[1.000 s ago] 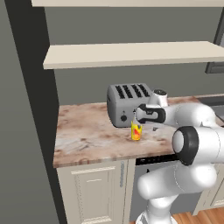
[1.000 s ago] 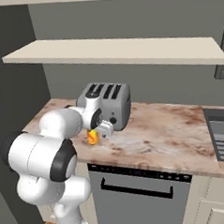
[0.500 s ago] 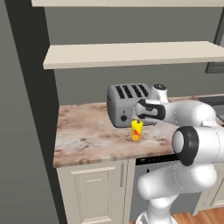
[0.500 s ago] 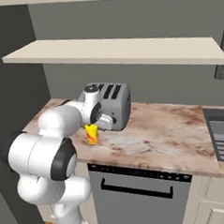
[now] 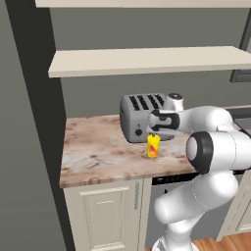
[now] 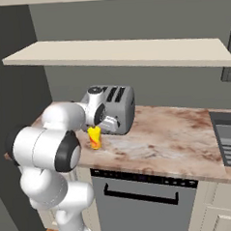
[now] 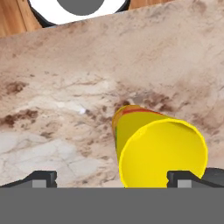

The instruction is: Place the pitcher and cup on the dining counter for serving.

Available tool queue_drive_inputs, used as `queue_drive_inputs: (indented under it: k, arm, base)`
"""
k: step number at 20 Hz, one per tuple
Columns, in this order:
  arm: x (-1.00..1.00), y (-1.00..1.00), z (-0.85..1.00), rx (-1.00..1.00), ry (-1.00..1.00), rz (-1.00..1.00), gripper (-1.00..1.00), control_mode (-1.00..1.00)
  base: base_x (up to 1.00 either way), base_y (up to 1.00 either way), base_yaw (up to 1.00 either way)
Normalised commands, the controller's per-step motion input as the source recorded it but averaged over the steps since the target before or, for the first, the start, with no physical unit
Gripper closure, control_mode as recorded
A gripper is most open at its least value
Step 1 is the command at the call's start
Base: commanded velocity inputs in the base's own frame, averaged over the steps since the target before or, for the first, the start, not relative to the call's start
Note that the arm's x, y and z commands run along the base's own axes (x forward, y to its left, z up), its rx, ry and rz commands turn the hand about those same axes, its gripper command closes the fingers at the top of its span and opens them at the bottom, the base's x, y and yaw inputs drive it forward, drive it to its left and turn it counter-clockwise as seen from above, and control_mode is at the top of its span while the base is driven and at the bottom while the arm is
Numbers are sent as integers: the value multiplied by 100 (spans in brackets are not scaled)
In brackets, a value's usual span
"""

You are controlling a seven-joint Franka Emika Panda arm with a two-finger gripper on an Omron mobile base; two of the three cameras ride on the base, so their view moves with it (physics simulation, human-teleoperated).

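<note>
gripper over the cup, jaws wide, pick not yet made

the gripper (image 5: 153, 132) hangs just above the cup (image 5: 153, 146), which stands upright on the worktop (image 5: 93, 152) right in front of the toaster (image 5: 139, 115). the step looks like the reach for the cup; next it needs to drop around the rim and close. the hand view looks down into the cup (image 7: 159, 153), sitting off toward one fingertip (image 7: 186, 178); the base views show the toaster and shelf (image 6: 118, 52) instead.
</note>
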Motion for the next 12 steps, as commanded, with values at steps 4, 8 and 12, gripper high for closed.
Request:
queue_drive_inputs:
  k: [4, 8, 12]
  arm:
    - [5, 0, -34, -4, 0, 0, -100, -100]
    - [9, 0, -37, -4, 0, 0, -100, -100]
    - [19, 0, -34, -2, 0, 0, -100, -100]
  base:
    - [0, 0, 0]
    - [0, 0, 0]
    - [0, 0, 0]
